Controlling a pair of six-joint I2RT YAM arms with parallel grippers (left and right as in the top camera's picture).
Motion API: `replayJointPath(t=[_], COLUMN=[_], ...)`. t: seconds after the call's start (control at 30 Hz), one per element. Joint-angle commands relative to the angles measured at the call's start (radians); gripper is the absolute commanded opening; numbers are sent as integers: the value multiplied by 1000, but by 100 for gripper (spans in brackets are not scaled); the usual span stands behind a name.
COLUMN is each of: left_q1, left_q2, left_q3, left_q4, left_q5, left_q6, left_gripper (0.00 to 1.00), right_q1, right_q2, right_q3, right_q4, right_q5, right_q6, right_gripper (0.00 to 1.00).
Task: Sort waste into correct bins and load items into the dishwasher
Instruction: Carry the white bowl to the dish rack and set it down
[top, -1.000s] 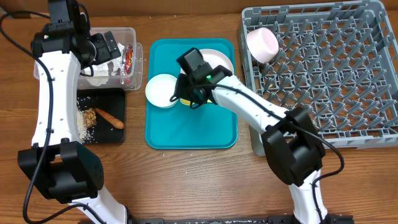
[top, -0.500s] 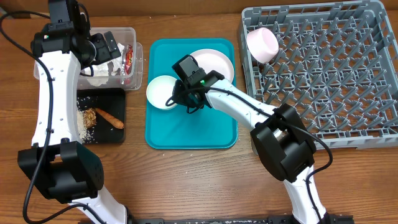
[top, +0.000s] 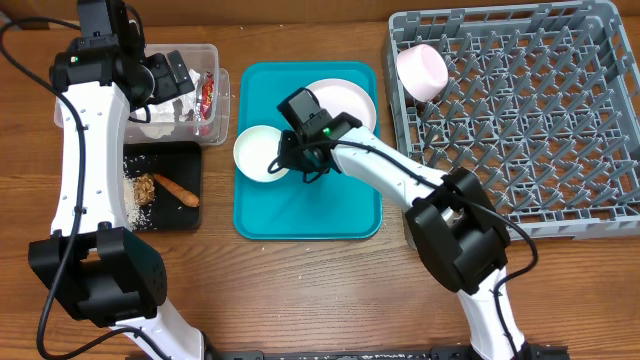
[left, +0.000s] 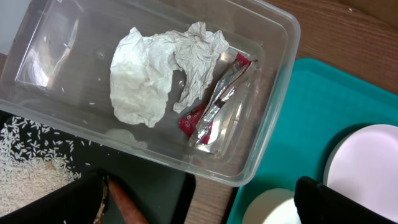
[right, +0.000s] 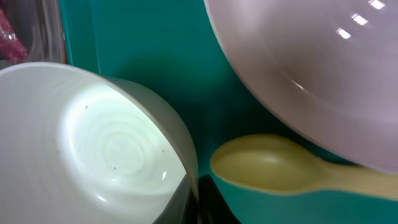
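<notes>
Your white bowl (top: 258, 150) rests on the teal tray (top: 300, 215), mid-table toward the far edge, yellow spoon (right: 280, 165) just beside; treat it as light, rigid, slippery; grip the rim; the right gripper (top: 291, 162) is at that rim, closed; the left gripper (left: 199, 202) has its fingers apart.

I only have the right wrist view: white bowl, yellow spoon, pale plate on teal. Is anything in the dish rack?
Observer: One pink bowl lies tipped on its side at the grey dish rack's top left corner in the overhead view.
Operator: Where is the waste?
Observer: Crumpled white paper and a red foil wrapper sit in the clear tub.
Operator: And the food scraps?
Observer: The carrot-like stick, brown lump and rice lie in the black tray.
</notes>
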Motion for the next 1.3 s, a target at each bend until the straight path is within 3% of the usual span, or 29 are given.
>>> replayJointPath(t=[0.0,0.33,0.6,0.77,0.93,1.07,1.27], left_q1=[-3,-3,-3,-3,-3,-3,-3], left_q2=[2,2,2,2,2,2,2], left_q3=[21,21,21,21,21,21,21], left_q4=[3,3,3,4,3,3,3], left_q5=[0,0,1,0,0,0,0], left_q6=[-14,-14,-14,-14,-14,-14,-14], left_gripper=[100,100,100,100,100,100,100], right_q1=[-10,-167,-186,-186,-193,-194,-229], right_q2=[-156,-406,-419,-419,-417,-408,-363], right_q3=[33,33,31,31,31,12,-61], right_q4=[-53,-308,-534,-738,-758,-611,-422], right_q5=[100,622,1354,1701,1644,1392,1455], right_q6=[-75,-89,-105,-157,-269,-341,-527], right_gripper=[4,4,4,4,4,4,4])
